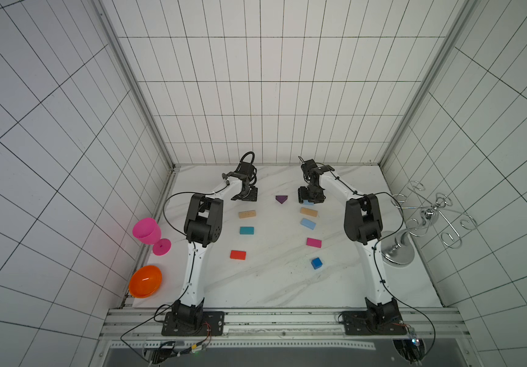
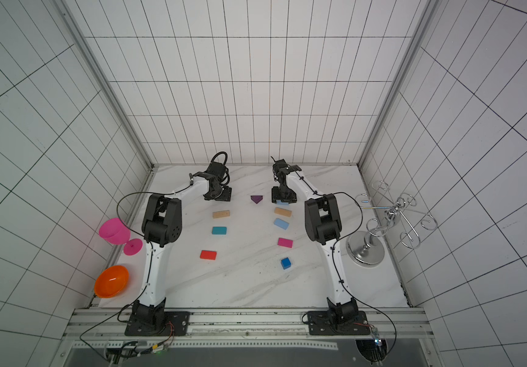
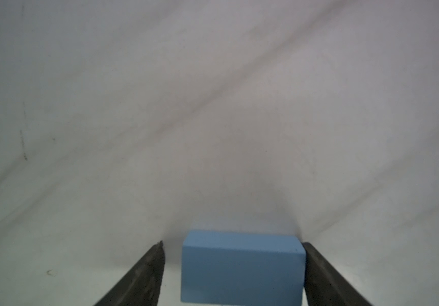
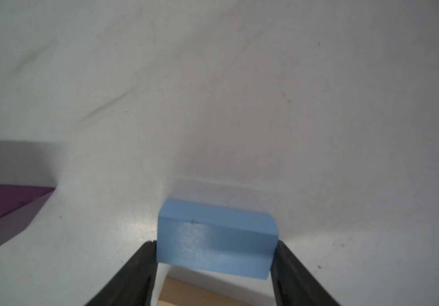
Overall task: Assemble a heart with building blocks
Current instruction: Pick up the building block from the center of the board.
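The building blocks lie apart on the marble table (image 1: 271, 286) in two loose columns; no joined heart shows. On the left are tan (image 1: 247, 214), teal (image 1: 246, 230) and red (image 1: 237, 254) blocks. At the back middle sits the purple triangle (image 1: 281, 199). On the right are tan (image 1: 308, 211), light blue (image 1: 307, 223), magenta (image 1: 314, 242) and the blue cube (image 1: 317, 263). My left gripper (image 3: 233, 243) straddles a light blue block (image 3: 242, 267); one finger touches it, the other stands off. My right gripper (image 4: 216, 242) closes on another light blue block (image 4: 217, 243) beside the triangle (image 4: 6, 209).
A pink goblet (image 1: 149, 233) and an orange bowl (image 1: 145, 281) sit at the table's left edge. A silver wire stand (image 1: 427, 216) rises at the right edge. Tiled walls close the back and both sides.
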Robot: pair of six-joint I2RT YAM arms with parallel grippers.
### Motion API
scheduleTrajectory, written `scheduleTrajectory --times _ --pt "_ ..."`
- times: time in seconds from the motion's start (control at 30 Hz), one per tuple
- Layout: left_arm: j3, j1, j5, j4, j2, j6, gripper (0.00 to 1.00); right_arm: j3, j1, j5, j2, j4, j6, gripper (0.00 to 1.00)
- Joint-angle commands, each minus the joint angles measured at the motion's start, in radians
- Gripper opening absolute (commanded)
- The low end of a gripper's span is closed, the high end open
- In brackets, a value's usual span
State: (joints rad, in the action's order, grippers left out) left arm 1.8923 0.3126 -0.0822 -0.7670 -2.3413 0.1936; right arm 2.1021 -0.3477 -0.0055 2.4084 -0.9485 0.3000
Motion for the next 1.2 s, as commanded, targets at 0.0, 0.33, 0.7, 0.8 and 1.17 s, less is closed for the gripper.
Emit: scheduleTrajectory --times 0.0,0.33,0.7,0.8,1.17 --pt "0.012 0.006 0.028 -0.007 -0.032 -0.009 0.75 0.024 -0.006 0.012 0.029 -0.049 0.008 0.68" --pt "0.0 0.019 0.04 -0.03 -0.023 -0.006 0.44 0.023 -0.008 0.012 0.027 -0.065 -0.028 0.47" --pt "-0.161 0.067 0.071 0.03 0.14 -0.075 0.4 -0.225 0.009 0.016 -0.216 0.018 -0.162 0.42" --pt "-0.192 0.092 0.064 0.04 0.168 -0.125 0.4 -0.289 0.007 0.024 -0.275 0.047 -0.174 0.41" --pt "-0.132 0.17 0.101 0.052 0.115 -0.257 0.37 -0.43 0.008 0.022 -0.369 0.109 -0.194 0.41"
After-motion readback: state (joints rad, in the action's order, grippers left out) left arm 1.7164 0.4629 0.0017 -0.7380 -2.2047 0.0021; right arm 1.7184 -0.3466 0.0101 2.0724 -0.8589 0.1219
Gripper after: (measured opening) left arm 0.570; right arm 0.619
